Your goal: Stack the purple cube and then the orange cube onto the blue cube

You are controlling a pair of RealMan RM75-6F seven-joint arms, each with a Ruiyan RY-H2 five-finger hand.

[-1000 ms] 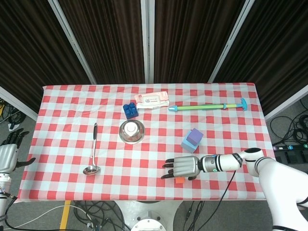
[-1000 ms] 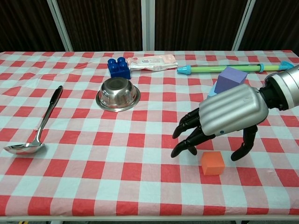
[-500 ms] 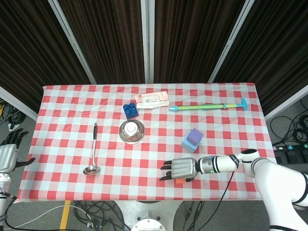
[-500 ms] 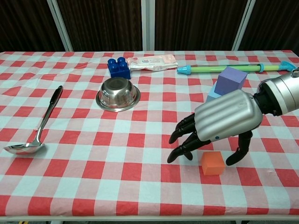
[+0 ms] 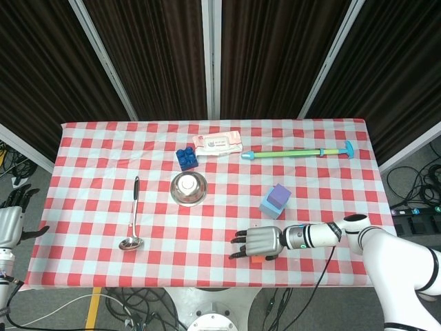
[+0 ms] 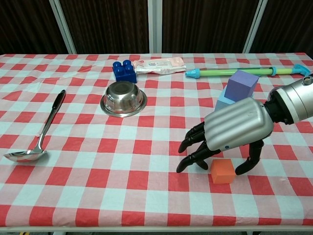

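Right hand is hovering palm-down over the orange cube, fingers spread and curled downward, thumb on the right side, gripping nothing. Purple cube is sitting tilted atop the blue cube just behind. Left hand is hanging off the table's left edge, fingers apart, empty.

My right hand hung low over the orange cube, fingers spread to either side, so nothing blocked a straight drop. Just behind it the purple cube sat on the blue cube, a tall obstacle for any low pass. To the hand's left I had bare tablecloth as far as the bowl and ladle.
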